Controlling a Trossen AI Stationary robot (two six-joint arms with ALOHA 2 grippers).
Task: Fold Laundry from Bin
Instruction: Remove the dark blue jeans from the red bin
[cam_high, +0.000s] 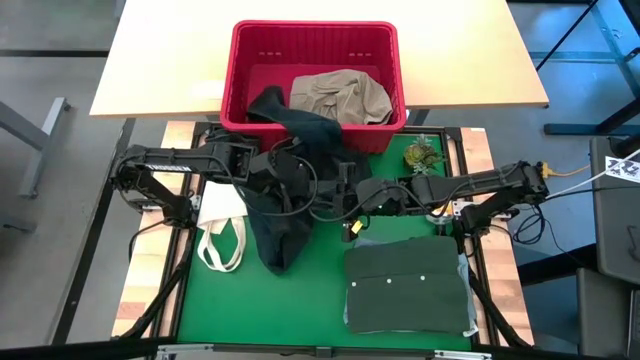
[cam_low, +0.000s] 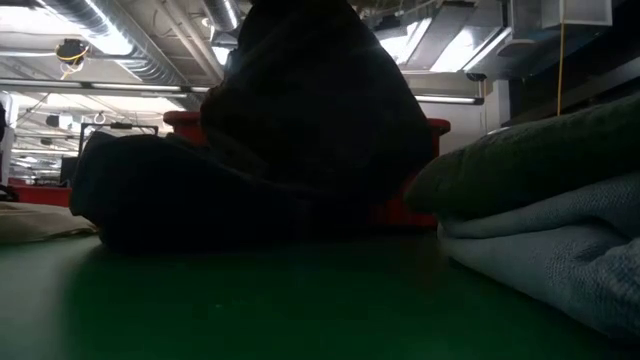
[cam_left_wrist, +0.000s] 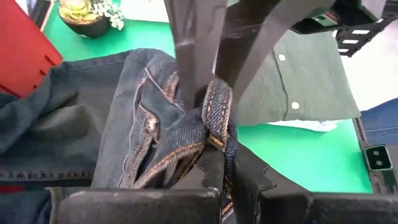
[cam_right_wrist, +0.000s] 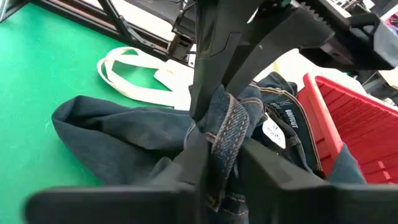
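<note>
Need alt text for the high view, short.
Seen from above, both arms meet mid-table holding dark jeans that trail out of a red bin onto the green mat; the left gripper and right gripper grip them. A khaki garment stays in the bin; a folded green shirt lies front right.

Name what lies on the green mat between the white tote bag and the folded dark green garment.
The dark denim jeans, pulled partly out of the red bin, lie between the white tote bag and the folded green garment. The high view shows this.
</note>
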